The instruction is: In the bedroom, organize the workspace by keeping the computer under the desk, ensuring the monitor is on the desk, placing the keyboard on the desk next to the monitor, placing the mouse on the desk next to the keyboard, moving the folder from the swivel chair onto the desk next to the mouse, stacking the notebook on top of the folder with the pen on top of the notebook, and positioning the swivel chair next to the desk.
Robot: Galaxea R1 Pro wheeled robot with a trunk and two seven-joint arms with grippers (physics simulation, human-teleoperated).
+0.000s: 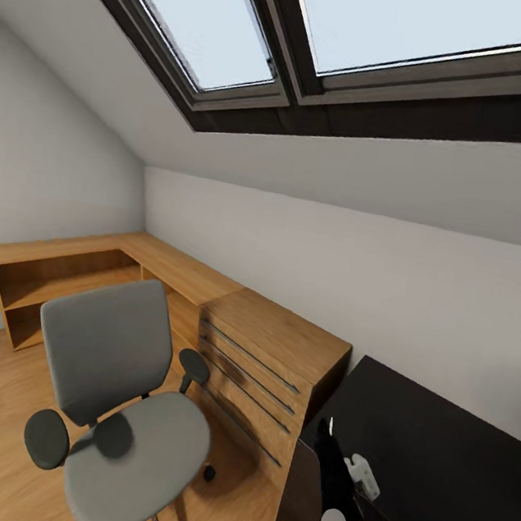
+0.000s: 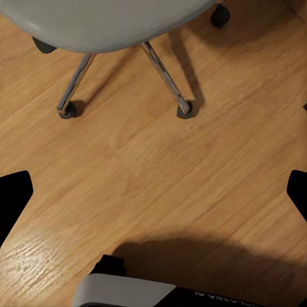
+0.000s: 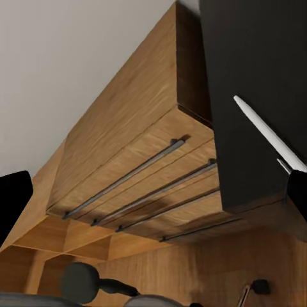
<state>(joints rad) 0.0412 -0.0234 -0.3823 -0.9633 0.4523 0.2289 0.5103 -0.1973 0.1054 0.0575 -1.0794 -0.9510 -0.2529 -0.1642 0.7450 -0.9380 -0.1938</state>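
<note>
Nearest the head camera, the right arm's white-and-black links reach up over the near corner of the desk (image 1: 433, 450), the black top that runs off to the right with nothing else on the part in view. In the right wrist view the right gripper (image 3: 153, 192) has its dark fingertips wide apart at the picture's edges, and a thin white stick — most likely the pen (image 3: 265, 131) — lies against one of them; whether it is pinched or just resting there I cannot tell. The left gripper (image 2: 153, 198) hangs wide open over bare wood floor (image 2: 160, 173), holding nothing. Just beyond it is the swivel chair (image 1: 120, 406), seat bare — no folder on it — with its chrome legs and castors in the left wrist view, near the desk's corner but with a gap of floor between. Behind the chair is a light-wood drawer cabinet (image 1: 267, 361), just beside the desk's end, then low wood shelving (image 1: 60, 274) along the grey wall, and the skylight (image 1: 326, 29) overhead. Monitor, keyboard, mouse, folder and notebook are not identifiable here. Judged step: placing the pen. To do it well, turn the head down onto the desktop first, find the notebook, then lower the pen flat and release slowly so it does not roll.
</note>
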